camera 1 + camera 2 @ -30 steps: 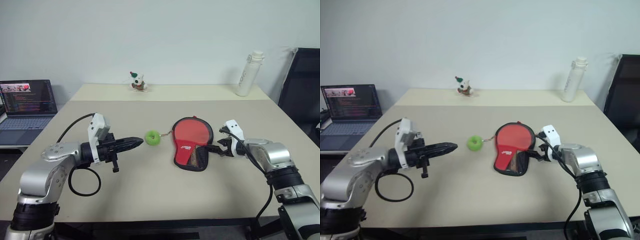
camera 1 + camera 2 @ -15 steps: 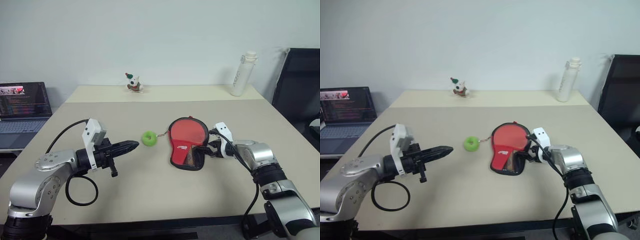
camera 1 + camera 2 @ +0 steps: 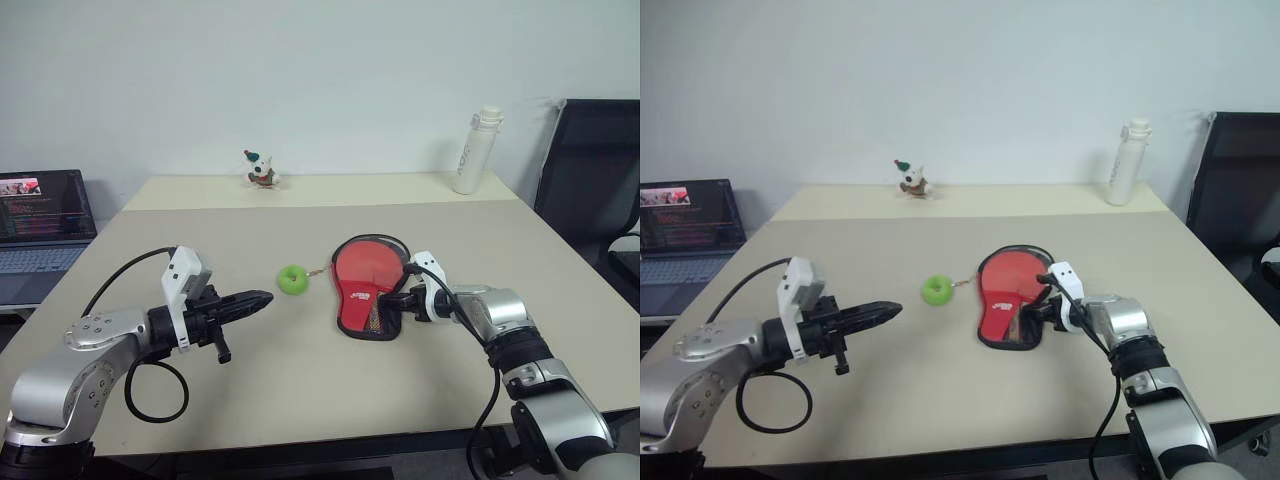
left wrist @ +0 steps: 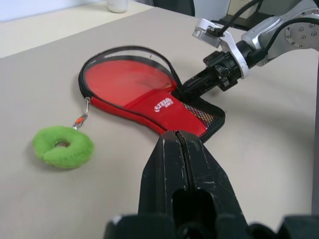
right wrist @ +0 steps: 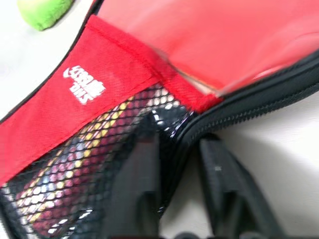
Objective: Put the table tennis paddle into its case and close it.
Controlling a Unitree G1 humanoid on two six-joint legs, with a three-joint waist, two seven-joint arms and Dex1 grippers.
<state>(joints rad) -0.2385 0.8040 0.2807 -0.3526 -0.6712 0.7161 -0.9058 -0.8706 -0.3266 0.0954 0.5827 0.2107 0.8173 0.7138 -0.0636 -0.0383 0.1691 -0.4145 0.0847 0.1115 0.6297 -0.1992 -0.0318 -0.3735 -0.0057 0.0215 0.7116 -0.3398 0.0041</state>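
Jaws of the right gripper (image 3: 392, 303) pinch the zipper edge at the handle end of the red fabric paddle-shaped case (image 3: 366, 287) with black mesh pocket; the left gripper (image 3: 258, 299) hangs pressed shut at its 9 o'clock, well apart. The case lies mid-desk (image 3: 300, 400), its red-faced table tennis paddle (image 4: 130, 83) already inside. Judged best: hold the rim firm while the zipper is drawn round. A green plush ring (image 3: 292, 279) lies on its cord at 10 o'clock; white bottle (image 3: 472, 151) and small figurine (image 3: 259, 169) stand clear beyond.
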